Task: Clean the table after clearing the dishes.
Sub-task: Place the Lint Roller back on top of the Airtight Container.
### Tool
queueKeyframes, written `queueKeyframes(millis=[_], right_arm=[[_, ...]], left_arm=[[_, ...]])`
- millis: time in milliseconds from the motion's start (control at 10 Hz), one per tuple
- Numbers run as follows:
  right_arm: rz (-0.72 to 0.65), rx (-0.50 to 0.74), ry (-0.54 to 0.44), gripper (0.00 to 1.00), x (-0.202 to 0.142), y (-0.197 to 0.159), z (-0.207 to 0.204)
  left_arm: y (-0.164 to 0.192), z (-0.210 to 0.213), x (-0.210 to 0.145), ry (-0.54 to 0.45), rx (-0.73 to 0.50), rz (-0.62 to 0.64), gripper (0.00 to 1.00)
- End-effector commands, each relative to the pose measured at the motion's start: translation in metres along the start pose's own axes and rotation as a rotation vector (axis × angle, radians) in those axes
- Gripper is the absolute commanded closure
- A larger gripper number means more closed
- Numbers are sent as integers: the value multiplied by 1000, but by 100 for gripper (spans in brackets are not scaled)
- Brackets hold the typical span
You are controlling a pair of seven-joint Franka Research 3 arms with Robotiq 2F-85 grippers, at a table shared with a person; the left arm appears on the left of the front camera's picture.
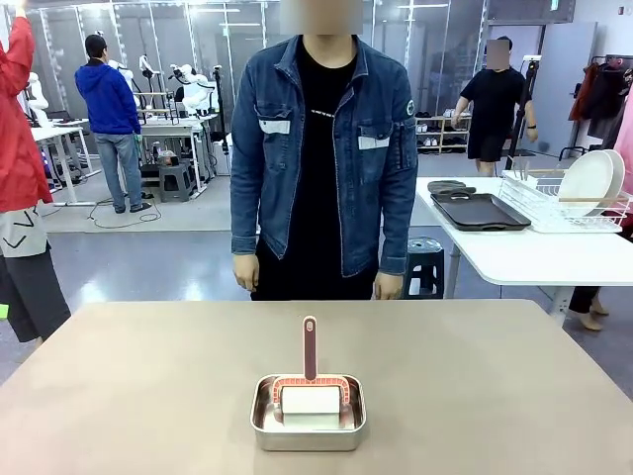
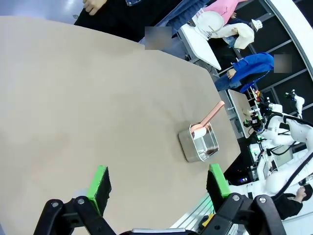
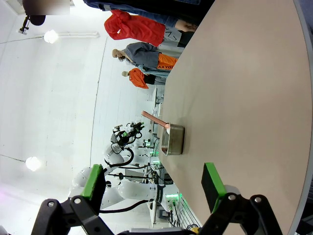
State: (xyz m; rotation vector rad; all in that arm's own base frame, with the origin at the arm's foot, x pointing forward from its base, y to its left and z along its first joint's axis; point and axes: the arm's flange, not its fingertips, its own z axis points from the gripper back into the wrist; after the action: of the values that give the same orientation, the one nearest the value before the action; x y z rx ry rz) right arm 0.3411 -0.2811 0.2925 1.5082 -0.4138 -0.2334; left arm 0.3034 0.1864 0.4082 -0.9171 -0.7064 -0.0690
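Grey floor, a white side table with dish rack, glass partitions behind.

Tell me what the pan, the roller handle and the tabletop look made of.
Pan: likely stainless steel, with a shiny, reflective rim. Roller handle: probably plastic, reddish-brown and coral pink with a slight sheen. Table: matte beige, plain and grainless, perhaps laminate; unclear.

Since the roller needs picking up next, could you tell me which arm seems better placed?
No clear favourite: the roller sits in the steel pan near mid-table, and both the left gripper and right gripper hang open, apart from it.
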Motion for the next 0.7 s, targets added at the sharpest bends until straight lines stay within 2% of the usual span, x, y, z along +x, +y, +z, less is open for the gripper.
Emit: queueKeyframes(millis=[0,600], right_arm=[[-4,-11,4,0,-2,3,0],[-4,-11,4,0,-2,3,0]], left_arm=[[2,2,0,-2,9,8,0],[2,2,0,-2,9,8,0]])
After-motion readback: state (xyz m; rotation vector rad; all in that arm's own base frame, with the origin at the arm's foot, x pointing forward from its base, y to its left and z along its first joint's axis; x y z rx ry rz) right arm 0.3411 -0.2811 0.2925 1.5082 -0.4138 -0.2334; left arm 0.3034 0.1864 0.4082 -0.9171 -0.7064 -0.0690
